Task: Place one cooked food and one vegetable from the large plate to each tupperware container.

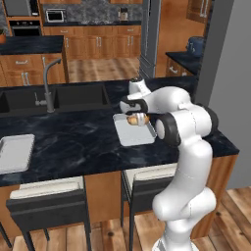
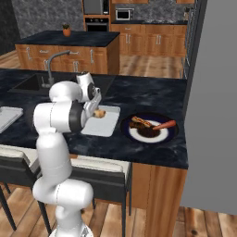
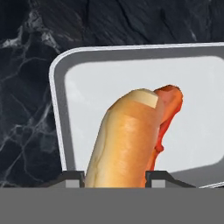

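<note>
The tool (image 3: 114, 178) is pinching a hot dog (image 3: 127, 135), a bun with a reddish sausage showing along one side; the 2 finger tips stand either side of the bun's near end in the hand view, with the food between them. The hot dog's long axis runs straight out from the tool, away from the finger tips, so the food hangs forward of the grip rather than across it. Directly beyond the tool lies the nearer tupperware container (image 3: 131, 65), its pale floor under the whole length of the food and its rounded rim corner off to one side. In the right base view the tool (image 2: 98, 112) with the hot dog (image 2: 99, 112) sits above that container (image 2: 104, 125), apart from it, not yet resting. The large plate (image 2: 172, 134) lies on the worktop (image 2: 143, 95) beyond the container's far edge from the arm, carrying another cooked item and a carrot (image 2: 164, 124). The second container (image 1: 14, 153) sits well apart on the opposite side. Judgement: the coming move is a straight descent and release; no sideways correction appears needed.
</note>
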